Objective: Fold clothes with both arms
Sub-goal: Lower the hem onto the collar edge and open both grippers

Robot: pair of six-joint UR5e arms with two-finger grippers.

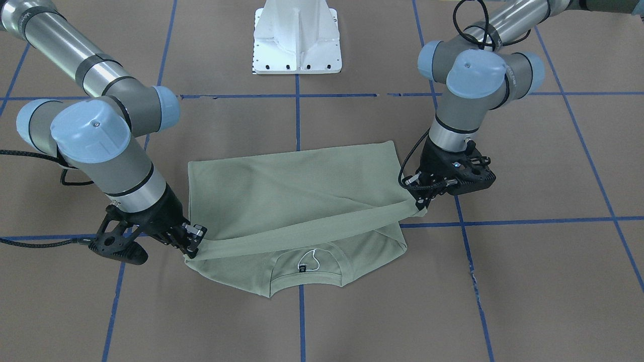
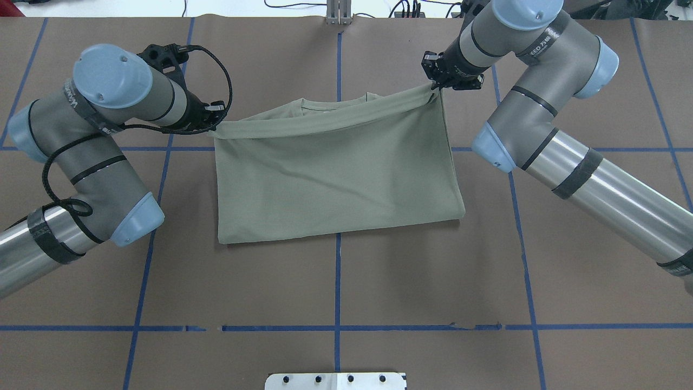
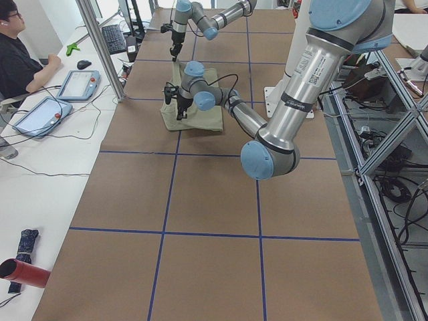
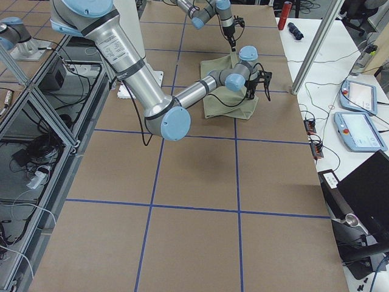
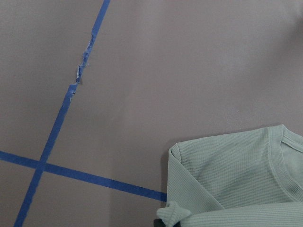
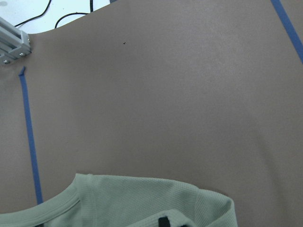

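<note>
The sage-green shirt [image 1: 292, 196] [image 2: 335, 173] lies on the brown table with its collar [image 1: 307, 266] at the far end from the robot. One edge of the shirt is lifted into a taut band stretched between the two grippers, above the collar end. My left gripper [image 1: 421, 203] [image 2: 213, 125] is shut on one end of that band. My right gripper [image 1: 190, 247] [image 2: 435, 86] is shut on the other end, a little farther from the robot. The left wrist view shows a shirt shoulder [image 5: 227, 179] below, and the right wrist view shows the collar and shoulder [image 6: 142, 198].
The white pedestal [image 1: 297, 40] [image 2: 335, 381] stands at the robot's side of the table. Blue tape lines [image 2: 338, 281] grid the brown surface. A seated person [image 3: 20, 60] and tablets are at a side desk beyond the table's far edge.
</note>
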